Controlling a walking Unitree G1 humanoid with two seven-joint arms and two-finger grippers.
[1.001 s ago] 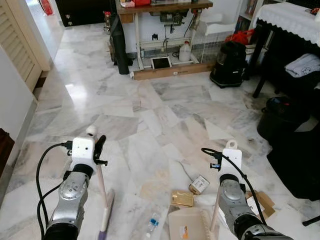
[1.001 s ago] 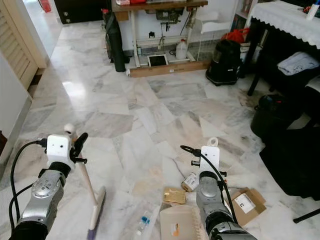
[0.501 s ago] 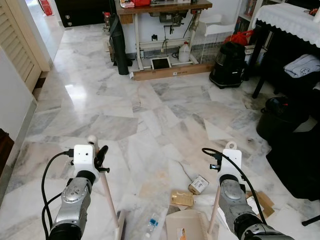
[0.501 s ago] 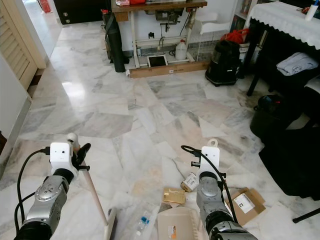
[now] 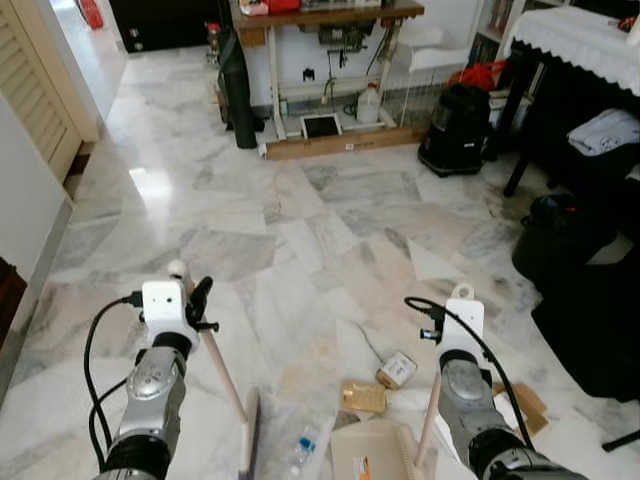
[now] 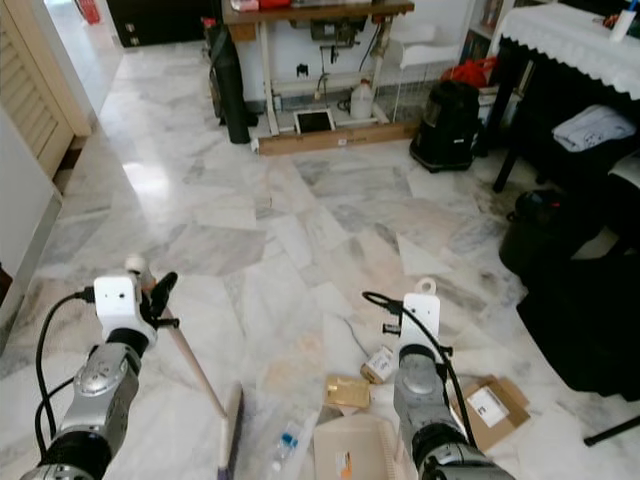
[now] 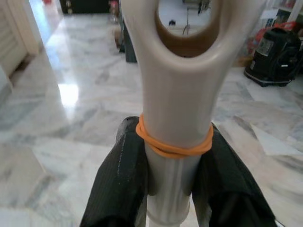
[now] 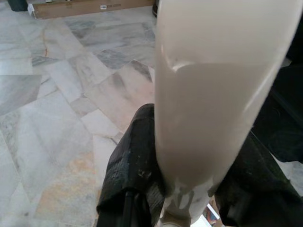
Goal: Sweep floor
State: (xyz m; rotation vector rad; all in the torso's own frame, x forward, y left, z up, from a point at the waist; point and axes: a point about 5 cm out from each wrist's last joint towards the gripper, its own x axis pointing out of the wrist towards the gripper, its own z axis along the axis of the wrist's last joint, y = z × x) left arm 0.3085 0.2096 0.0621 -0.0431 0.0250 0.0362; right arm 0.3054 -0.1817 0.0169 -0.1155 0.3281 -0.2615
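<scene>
- Left wrist view: the broom handle was clamped by the left gripper.
- The dustpan handle was gripped by the right gripper.
- Litter was left unswept beside the dustpan; sweeping seemed barely begun.

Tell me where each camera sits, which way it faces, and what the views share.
Left and right eye views: on the head, facing forward and down at the marble floor; both arms, broom and dustpan show.
Left wrist view: along the left gripper, shut on the broom handle.
Right wrist view: along the right gripper, shut on the dustpan handle.
All share the floor.
</scene>
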